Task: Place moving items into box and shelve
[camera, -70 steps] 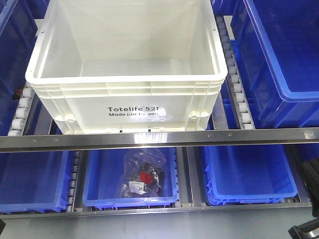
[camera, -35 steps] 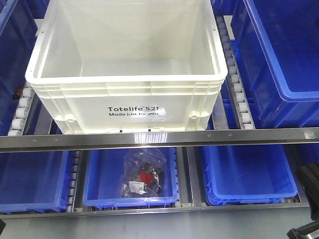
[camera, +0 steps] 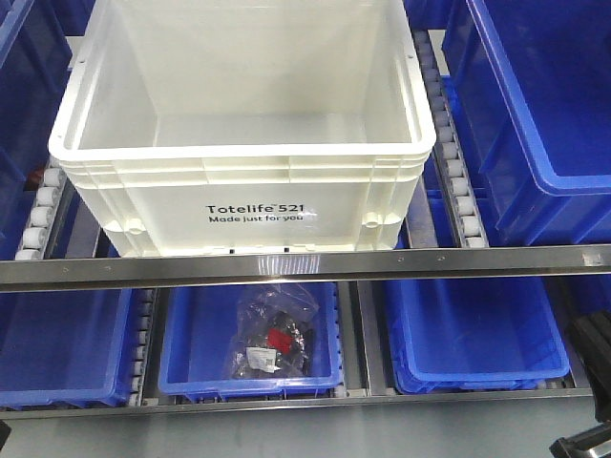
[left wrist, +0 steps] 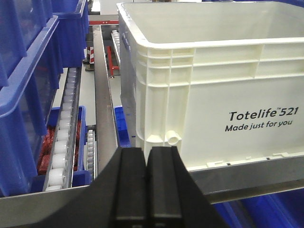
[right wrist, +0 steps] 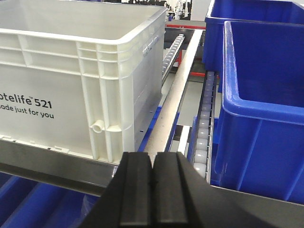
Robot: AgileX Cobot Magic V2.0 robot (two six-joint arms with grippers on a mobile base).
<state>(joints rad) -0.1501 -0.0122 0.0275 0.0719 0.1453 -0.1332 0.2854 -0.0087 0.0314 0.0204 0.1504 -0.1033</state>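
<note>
Front view: the white box [camera: 239, 143] sits on the upper shelf's roller tracks [camera: 456, 172], its front wall against the steel shelf rail [camera: 305, 265]. Black print on that wall reads "Totelife 521" over "Made just for you". Its inside, as far as it can be seen from here, shows only bare white floor; neither soft bun-like item appears in this or any other view. Blue bins [camera: 544, 114] flank it on the same level, and three more stand on the shelf below. The middle lower bin [camera: 191, 353] holds a clear plastic bag [camera: 274, 334] with dark contents, a red spot and a small white label too small to read. Dark arm parts show at the lower right corner; the right tool is partly in frame here.

Left wrist view: the left tool [left wrist: 147, 187] points level at the box's front left corner, its two black pads pressed together with nothing between them. The same print is readable at right. This view shows red material under the rollers at left, and red framing far back.

Right wrist view: the right tool [right wrist: 153, 192] is likewise level and closed on nothing, aimed at the box's right front corner. The print is cut to "otelife 521" and "ade just for you". A blue bin's wall fills the right side.
</note>
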